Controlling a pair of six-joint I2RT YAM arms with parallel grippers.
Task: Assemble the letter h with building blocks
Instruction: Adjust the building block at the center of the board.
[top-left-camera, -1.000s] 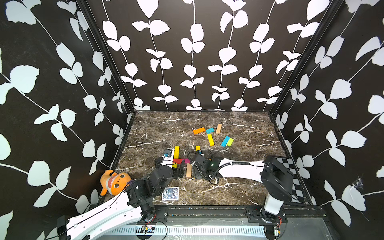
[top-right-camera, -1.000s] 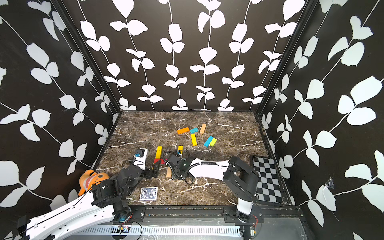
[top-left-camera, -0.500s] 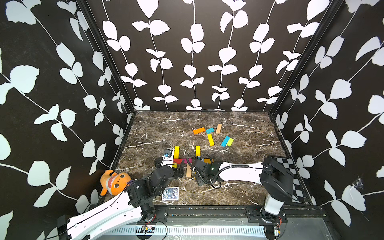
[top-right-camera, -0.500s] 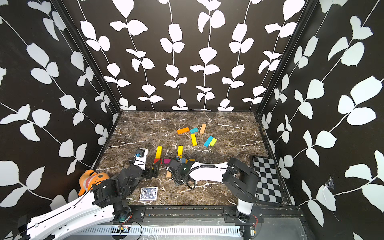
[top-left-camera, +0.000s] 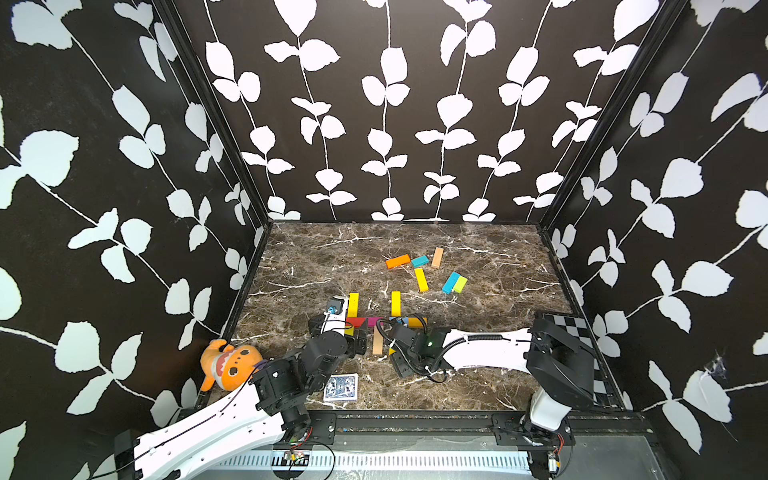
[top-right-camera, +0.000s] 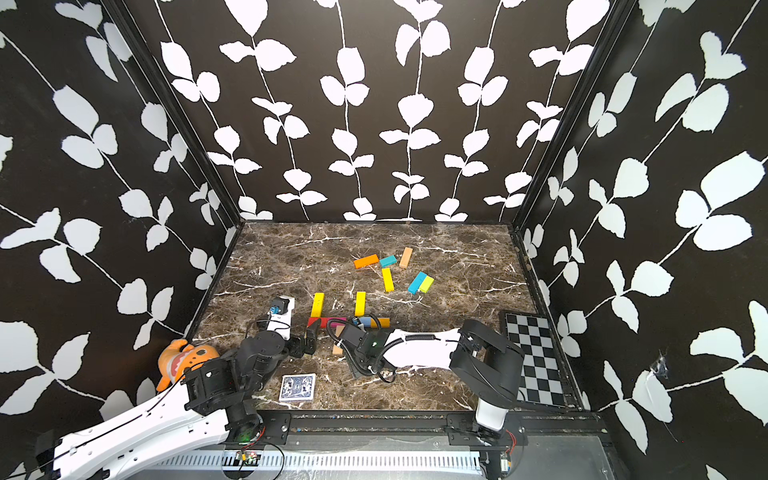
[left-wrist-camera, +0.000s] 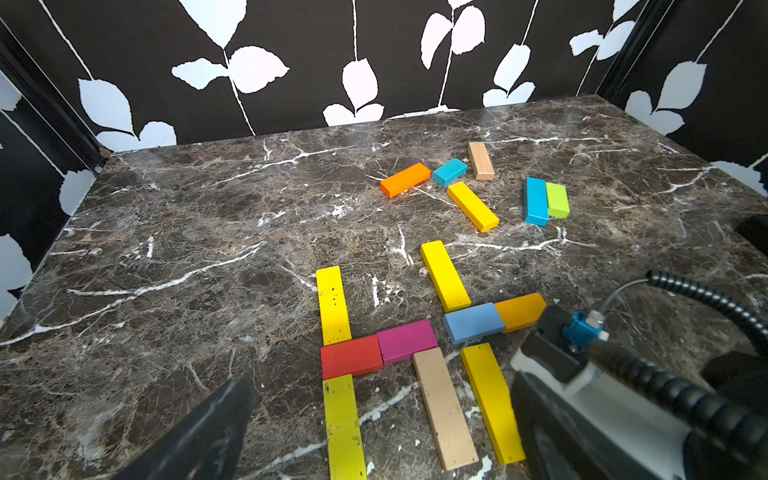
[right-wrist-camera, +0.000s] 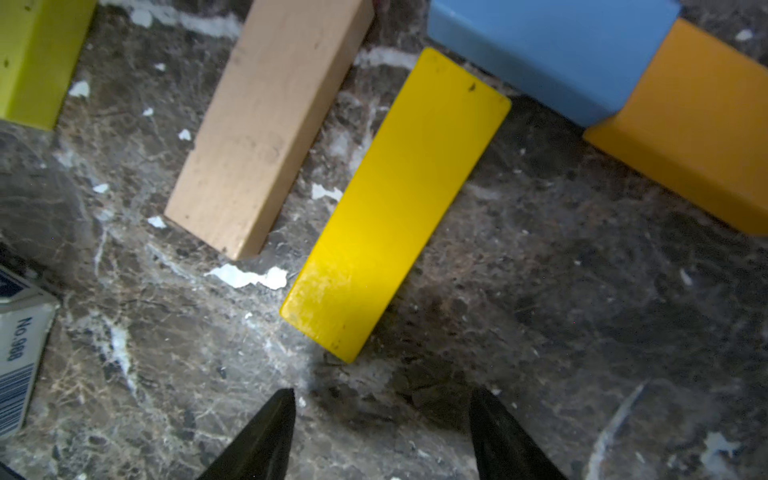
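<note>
Operator: Right gripper (right-wrist-camera: 382, 399) first. What's its state?

Spotter: Jaws parted, nothing between them, low over bare marble (right-wrist-camera: 582, 332).

Operator: Nearest piece?

Spotter: A yellow bar (right-wrist-camera: 395, 203), flat and askew, its near end just ahead of the tips. Its far corner comes close to the light blue bar (right-wrist-camera: 552, 54), which butts the orange bar (right-wrist-camera: 685, 124). Whether yellow touches blue, I cannot tell.

Operator: How will it handle?

Spotter: Probably light, rigid and smooth-painted, so it should skid or pivot on polished stone at a slight push. I'd pinch the long sides at mid-length, tips almost on the table. An end grip would likely swing it.

Operator: And the letter h (left-wrist-camera: 351, 357)?

Spotter: Off to one side of the tips. The tan bar (right-wrist-camera: 266, 129) is its leg, joined to a red-and-pink crossbar and a yellow stem. The left gripper (top-right-camera: 309, 336) sits near that stem's lower end, spread wide, empty. Farthest ahead, spare building blocks (top-left-camera: 421, 279) lie scattered, two of them touching.
</note>
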